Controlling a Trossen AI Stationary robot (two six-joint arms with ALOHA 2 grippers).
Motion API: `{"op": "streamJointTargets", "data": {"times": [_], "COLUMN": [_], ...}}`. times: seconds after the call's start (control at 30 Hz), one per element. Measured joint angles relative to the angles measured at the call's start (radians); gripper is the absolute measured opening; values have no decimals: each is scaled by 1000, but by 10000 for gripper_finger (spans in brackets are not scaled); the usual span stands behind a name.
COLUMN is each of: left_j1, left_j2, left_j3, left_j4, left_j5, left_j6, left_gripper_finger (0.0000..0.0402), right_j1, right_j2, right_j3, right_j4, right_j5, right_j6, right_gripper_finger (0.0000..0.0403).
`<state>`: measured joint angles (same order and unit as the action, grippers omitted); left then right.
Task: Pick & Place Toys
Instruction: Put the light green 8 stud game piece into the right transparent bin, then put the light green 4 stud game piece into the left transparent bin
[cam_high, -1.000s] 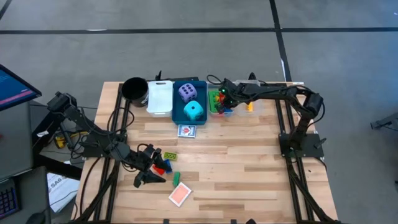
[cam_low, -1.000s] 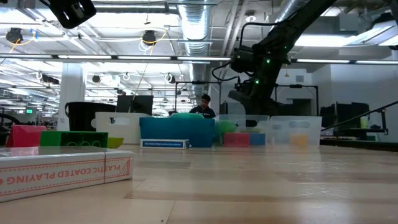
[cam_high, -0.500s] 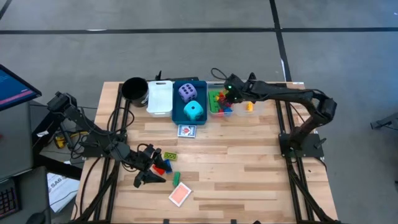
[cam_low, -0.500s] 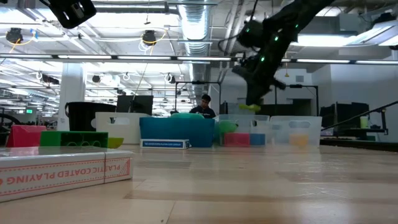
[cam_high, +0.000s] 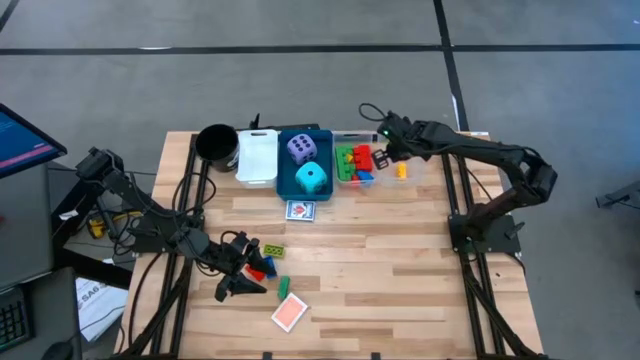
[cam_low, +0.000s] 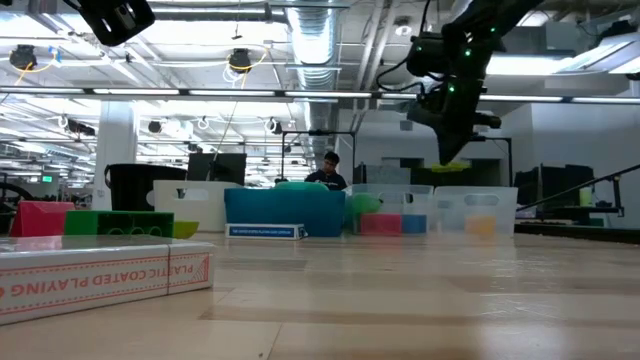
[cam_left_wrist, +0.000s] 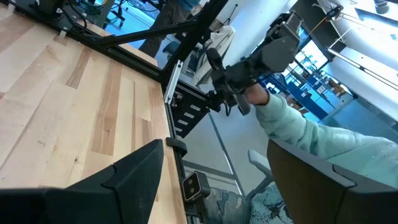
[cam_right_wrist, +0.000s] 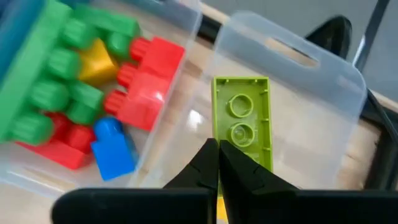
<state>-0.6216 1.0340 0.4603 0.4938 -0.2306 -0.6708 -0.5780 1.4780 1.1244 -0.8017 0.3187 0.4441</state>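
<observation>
One lime-green brick (cam_right_wrist: 243, 121) is pinched by one end in the right end effector (cam_right_wrist: 217, 163), fingers together on it, the thin plate sticking straight out ahead of the fingertips along the arm's own line. Its hollow underside faces the wrist camera, two round sockets in a row, so the long axis runs from the fingertips outward.

Below and beyond the brick is the clear bin (cam_right_wrist: 339, 81), its inner compartment holding a small yellow brick. The neighbouring compartment, just beside it across a wall, holds the sorted heap of bricks (cam_right_wrist: 93, 93): green, red, yellow and blue.

From overhead, the right end effector (cam_high: 388, 141) hangs over the far edge of the table (cam_high: 400, 270), between that heap and a small yellow brick (cam_high: 401, 171). The level view shows the green brick (cam_low: 450, 166) well above the bin rim (cam_low: 470, 192), not touching.

Judgement: the drop turns on which compartment lies straight under the brick; at present, the one with the small yellow brick.

The left end effector (cam_high: 240, 288) waits at the near left of the table, fingers apart and holding nothing, beside loose bricks and a red-backed card deck (cam_high: 289, 314). The right arm is much the nearer to the bin.
</observation>
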Motion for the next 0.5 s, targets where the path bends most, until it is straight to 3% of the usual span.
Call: {"op": "streamJointTargets", "data": {"times": [0.5], "left_j1": [0], "left_j2": [0], "left_j3": [0], "left_j4": [0], "left_j5": [0], "left_j6": [3], "left_gripper_finger": [282], "right_j1": [8], "right_j2": [0], "right_j3": [0], "right_j4": [1], "right_j5": [-3], "right_j6": [2], "right_gripper_finger": [127]}}
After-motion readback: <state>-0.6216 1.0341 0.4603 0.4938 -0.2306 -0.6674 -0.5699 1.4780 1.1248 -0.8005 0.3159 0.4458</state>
